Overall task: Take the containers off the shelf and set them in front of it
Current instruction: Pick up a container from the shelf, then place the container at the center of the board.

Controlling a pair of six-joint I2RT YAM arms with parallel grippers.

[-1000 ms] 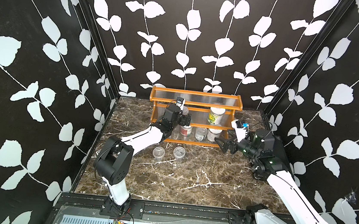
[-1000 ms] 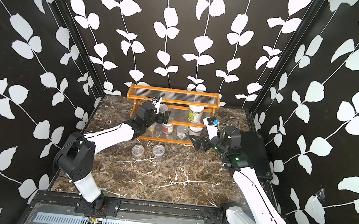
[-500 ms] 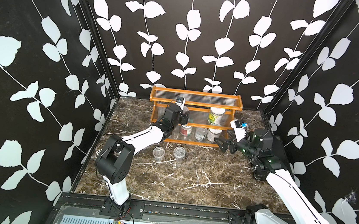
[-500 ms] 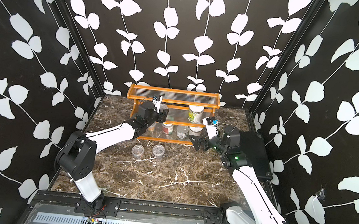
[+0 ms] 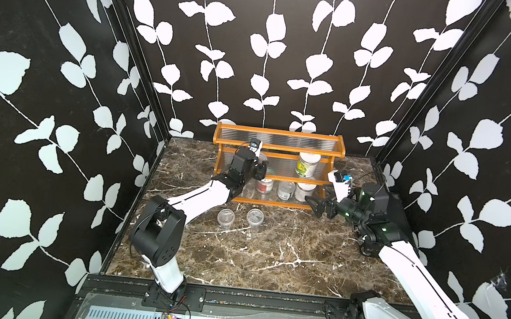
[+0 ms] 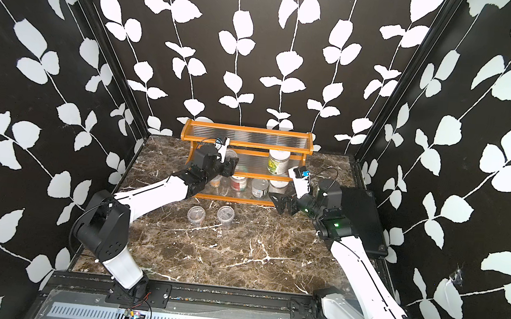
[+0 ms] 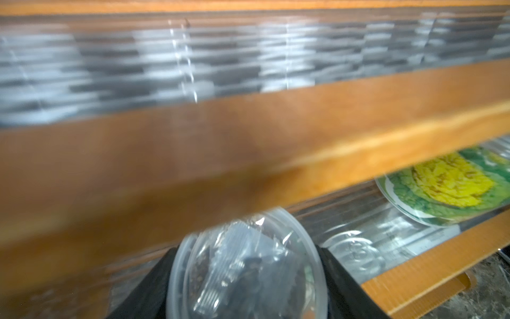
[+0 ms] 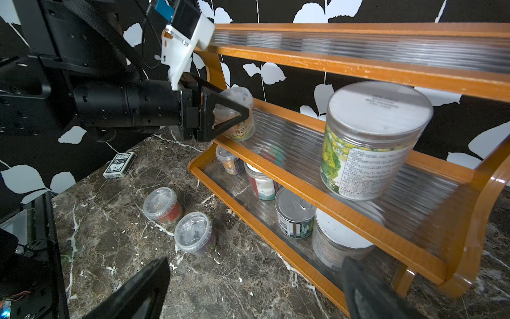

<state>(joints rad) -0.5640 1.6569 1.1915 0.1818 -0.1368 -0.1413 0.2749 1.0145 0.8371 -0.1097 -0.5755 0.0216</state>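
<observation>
In both top views the shelf [image 5: 281,148] [image 6: 247,133] stands at the far edge of the worktop [image 5: 270,257]. Our left jaws reach the left end of its middle tier, around a cup [image 5: 263,158]. Our right jaws hang spread and empty before the shelf's right end. A pair of cups [image 5: 225,218] sits in front, left of centre.

In the left wrist view the jaws press both sides of the cup [image 7: 245,276], clear plastic with dark bits we cannot name. We judge the grip made and the lift next: raise it over the front lip [image 7: 441,262], stay under the upper rail [image 7: 248,143], keep it upright, squeeze no harder, then set it beside the pair.

In the right wrist view the middle tier also bears a white-lidded jar [image 8: 369,138], its contents hidden by the label. The bottom tier holds a small cup [image 8: 229,163], a red-banded tub [image 8: 260,182], a tin [image 8: 295,218] and a second jar [image 8: 339,240]. One of the pair [image 8: 162,205] shows red inside.
</observation>
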